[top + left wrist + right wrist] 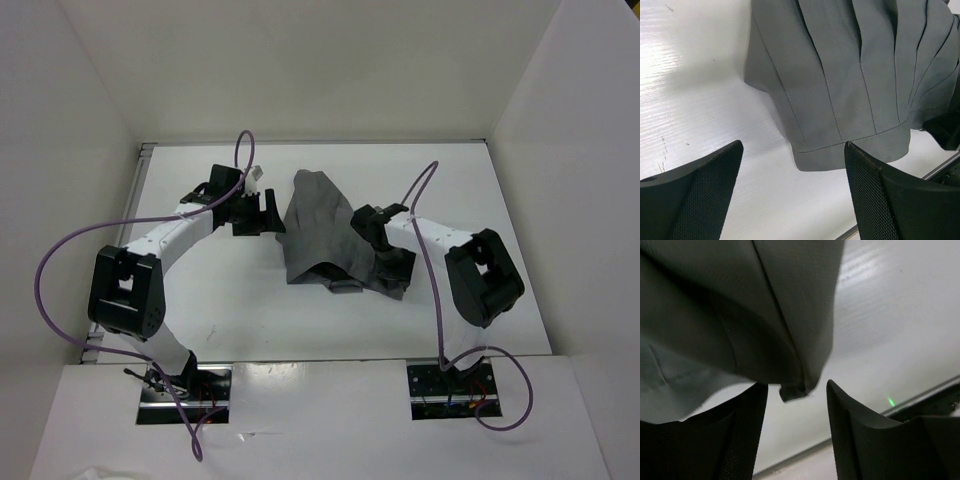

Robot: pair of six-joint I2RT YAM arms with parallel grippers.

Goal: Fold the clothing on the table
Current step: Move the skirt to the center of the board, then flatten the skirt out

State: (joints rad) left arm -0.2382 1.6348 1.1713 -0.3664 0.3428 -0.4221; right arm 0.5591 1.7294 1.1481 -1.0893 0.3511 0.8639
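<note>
- Table [230,310]: the clothing [320,225] lies mid-table between the arms, bunched and pleated. No neat fold shows, so I judge that most of the folding is left.
- Left gripper [792,147]: spread wide, empty, just short of a hem.
- Right gripper [796,385]: fingers apart, gripping nothing. Cloth drapes close over it, so I cannot tell which edge this is.

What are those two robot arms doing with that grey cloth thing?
They are meant to fold it. The grey clothing lies crumpled in the middle of the white table. The left gripper sits open beside its left edge, holding nothing. The right gripper is at its right side with cloth hanging just above it, but it is open too, so nothing is gripped.
</note>
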